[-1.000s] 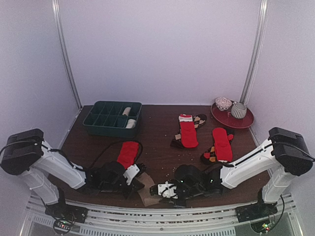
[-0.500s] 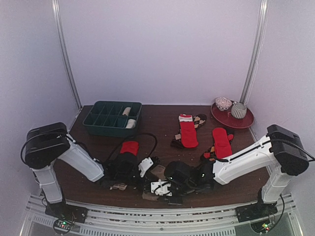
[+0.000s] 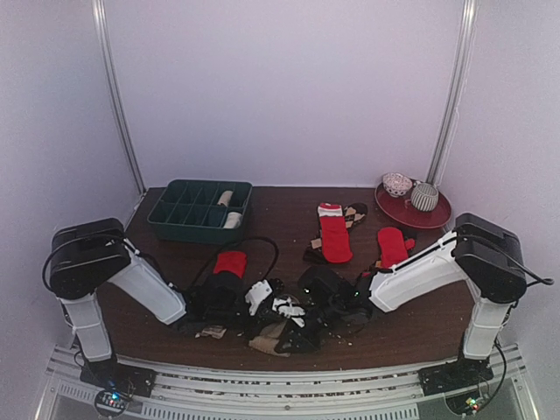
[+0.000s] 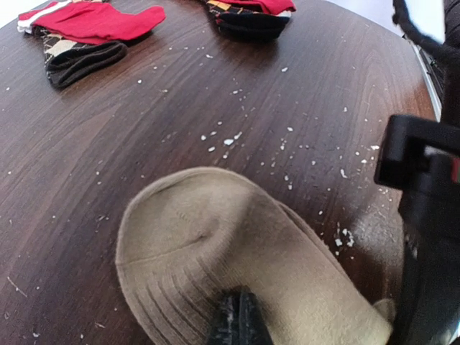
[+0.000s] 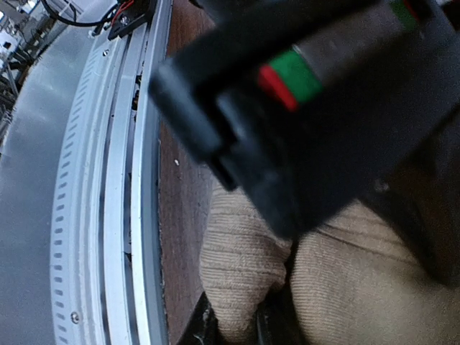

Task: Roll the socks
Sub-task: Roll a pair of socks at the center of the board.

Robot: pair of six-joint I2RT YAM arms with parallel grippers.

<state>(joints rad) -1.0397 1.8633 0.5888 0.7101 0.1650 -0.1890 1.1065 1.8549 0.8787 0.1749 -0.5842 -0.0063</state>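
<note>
1. At the back left we see a dark green plastic compartment tray (image 3: 188, 229).
2. A folded red fabric sock (image 3: 230, 262) lies just behind the left arm's wrist.
3. The left gripper (image 4: 237, 321), jaws pressed together, is at the foot part of the plain tan fabric sock (image 4: 208, 237) at the near edge of the fleck-strewn brown table (image 4: 144, 108).
4. The right gripper (image 5: 233, 327), nearly closed, nips a fold of that sock; a black arm housing blocks most of its wrist view.
5. Red-and-diamond socks (image 3: 334, 236) lie farther back on the right.

Left hand (image 4: 233, 321) shut, right hand (image 5: 237, 327) pinching; both low, close together.
</note>
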